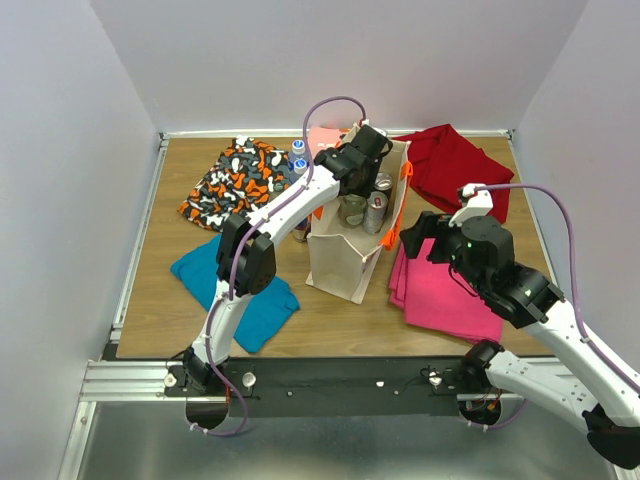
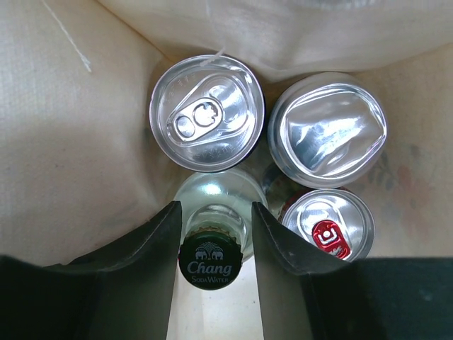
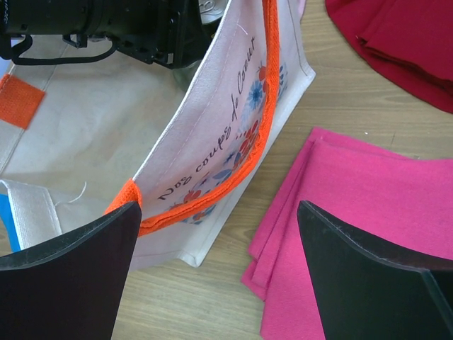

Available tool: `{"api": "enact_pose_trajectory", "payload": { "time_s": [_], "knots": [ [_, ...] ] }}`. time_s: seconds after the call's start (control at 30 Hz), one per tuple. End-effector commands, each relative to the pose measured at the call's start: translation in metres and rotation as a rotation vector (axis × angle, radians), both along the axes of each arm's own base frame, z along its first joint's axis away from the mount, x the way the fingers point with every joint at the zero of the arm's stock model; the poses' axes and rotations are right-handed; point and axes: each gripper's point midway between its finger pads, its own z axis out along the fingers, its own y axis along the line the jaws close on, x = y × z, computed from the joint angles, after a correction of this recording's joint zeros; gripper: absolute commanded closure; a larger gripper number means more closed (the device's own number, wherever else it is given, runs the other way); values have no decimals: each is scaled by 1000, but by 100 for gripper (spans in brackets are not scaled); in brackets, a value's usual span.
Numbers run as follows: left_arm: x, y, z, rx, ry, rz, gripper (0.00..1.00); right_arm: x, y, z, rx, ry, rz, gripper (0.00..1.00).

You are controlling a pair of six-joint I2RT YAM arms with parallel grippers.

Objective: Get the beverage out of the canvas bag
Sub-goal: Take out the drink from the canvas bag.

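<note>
The canvas bag (image 1: 345, 265) stands upright mid-table, beige with orange handles (image 3: 265, 106). Inside it the left wrist view shows a clear glass bottle with a dark Chang soda water cap (image 2: 215, 261), an unopened silver can (image 2: 207, 113), a dented can bottom (image 2: 328, 131) and a can with a red tab (image 2: 327, 225). My left gripper (image 2: 216, 212) reaches down into the bag (image 1: 363, 175), its jaws either side of the bottle neck with a thin gap on the right. My right gripper (image 3: 219, 212) hangs open beside the bag's printed side, holding nothing.
A folded pink cloth (image 1: 440, 290) lies right of the bag, a dark red cloth (image 1: 455, 165) behind it. Left of the bag are a patterned cloth (image 1: 235, 180), a blue cloth (image 1: 235, 280) and two small bottles (image 1: 298, 155). White walls enclose the table.
</note>
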Motion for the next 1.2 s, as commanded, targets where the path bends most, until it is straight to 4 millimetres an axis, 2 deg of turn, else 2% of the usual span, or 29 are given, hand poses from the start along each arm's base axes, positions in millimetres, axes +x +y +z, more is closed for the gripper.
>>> {"api": "enact_pose_trajectory", "payload": {
  "time_s": [0.0, 0.13, 0.2, 0.23, 0.3, 0.47, 0.5, 0.53, 0.73, 1.0, 1.03, 1.17],
  "knots": [
    [4, 1, 3, 13, -21, 8, 51, -1, -10, -6, -30, 3, -32, 0],
    [4, 1, 3, 15, -18, 6, 67, -1, -10, -6, -31, 4, -33, 0],
    [3, 2, 4, 14, -19, 6, 72, -1, -9, -6, -30, 3, -32, 0],
    [3, 2, 4, 15, -18, 8, 78, -1, -9, -6, -30, 3, -32, 0],
    [2, 3, 3, 16, -16, 9, 80, -1, -9, -6, -30, 3, -32, 0],
    [0, 5, 2, 20, -11, 11, 80, -1, -10, -5, -29, 2, -32, 0],
    [0, 5, 3, 20, -12, 14, 79, -1, -9, -6, -29, 3, -31, 0],
    [0, 6, 3, 20, -13, 15, 72, -1, -10, -5, -28, 2, -32, 0],
    [-1, 7, 3, 24, -12, 17, 71, -1, -9, -6, -28, 2, -31, 0],
    [-2, 9, 3, 27, -11, 20, 59, -1, -9, -7, -27, 4, -30, 0],
    [-2, 9, 3, 26, -10, 21, 55, -1, -9, -7, -27, 4, -30, 0],
    [-2, 11, 1, 35, -11, 31, 54, -1, -9, -7, -29, 4, -29, 0]
  ]
}}
